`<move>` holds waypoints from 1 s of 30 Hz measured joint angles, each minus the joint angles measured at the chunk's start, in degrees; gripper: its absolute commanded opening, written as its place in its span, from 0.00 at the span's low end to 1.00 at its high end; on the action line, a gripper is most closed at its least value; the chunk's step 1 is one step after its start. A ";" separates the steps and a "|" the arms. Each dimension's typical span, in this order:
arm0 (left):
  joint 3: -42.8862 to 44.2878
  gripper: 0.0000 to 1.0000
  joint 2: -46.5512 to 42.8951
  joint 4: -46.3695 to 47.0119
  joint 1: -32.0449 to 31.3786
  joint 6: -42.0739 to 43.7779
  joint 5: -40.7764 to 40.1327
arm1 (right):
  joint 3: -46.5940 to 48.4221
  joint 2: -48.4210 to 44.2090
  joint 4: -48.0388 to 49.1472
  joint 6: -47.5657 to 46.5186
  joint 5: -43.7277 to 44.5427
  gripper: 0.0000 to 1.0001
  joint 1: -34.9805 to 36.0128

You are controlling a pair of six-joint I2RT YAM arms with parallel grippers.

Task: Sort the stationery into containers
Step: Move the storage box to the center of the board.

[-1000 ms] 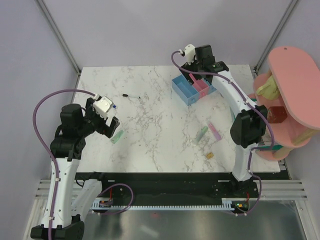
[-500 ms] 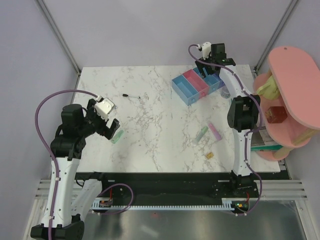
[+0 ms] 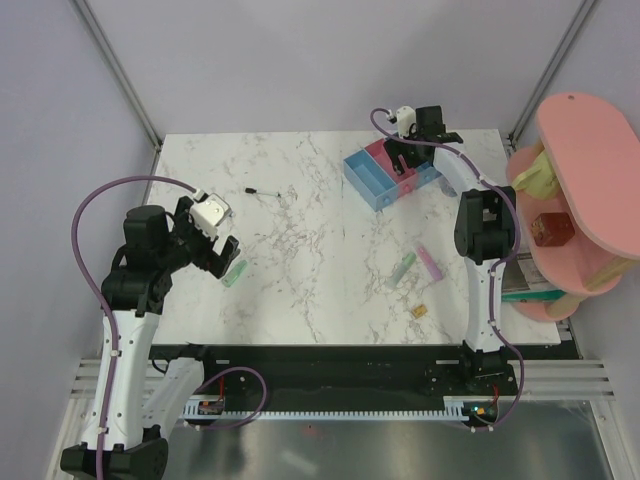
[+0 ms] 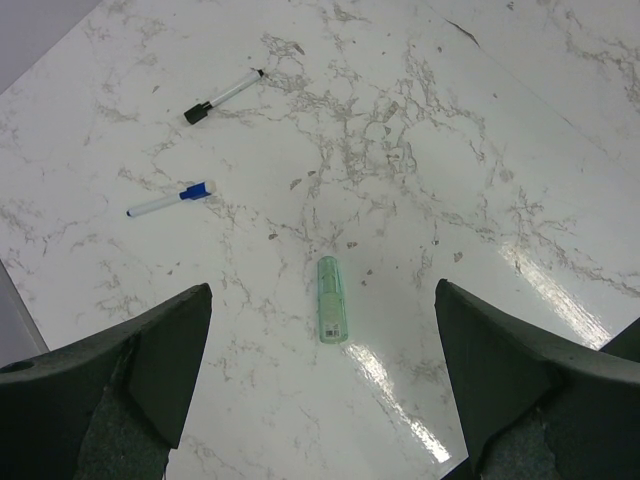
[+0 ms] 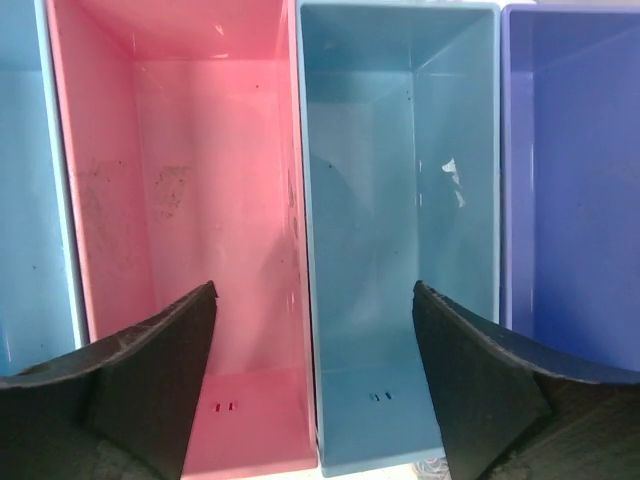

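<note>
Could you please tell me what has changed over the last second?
The right claw shifted rightwards along the row of four joined plastic bins, light blue, pink, light blue and dark blue; it holds nothing. The open left claw, the pale green bar beneath it and the thin black pen stayed put.

- Looks down in the top view from high above and behind the arm bases, far enough off to take in the whole marble table (image 3: 300, 290), with the bases at the bottom edge.
- Looks down steeply from the left wrist, at middling height, onto the table's left part: pale green bar (image 4: 333, 313), blue-tipped marker (image 4: 170, 200), thin black pen (image 4: 222, 96).
- Faces down at a slant from the right wrist, very close, into the pink bin (image 5: 180, 200), light blue bin (image 5: 400, 180) and dark blue bin (image 5: 580, 200), which fill the frame.
- Shares with the top view the green bar (image 3: 235, 272) and pen (image 3: 265, 191) on the left, and the row of bins (image 3: 365, 180) on the right.
</note>
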 measured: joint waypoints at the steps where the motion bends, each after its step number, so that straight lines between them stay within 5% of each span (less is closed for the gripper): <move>1: 0.00 1.00 0.00 0.00 0.00 0.00 0.00 | -0.02 0.00 0.20 0.07 -0.04 0.80 0.02; 24: 0.00 1.00 -1.55 -0.04 0.00 0.00 0.04 | -3.10 0.46 4.13 5.11 2.47 0.37 3.06; 30: -0.02 1.00 -1.97 -0.33 0.00 -0.02 0.04 | -4.35 0.46 5.95 7.06 3.45 0.36 4.85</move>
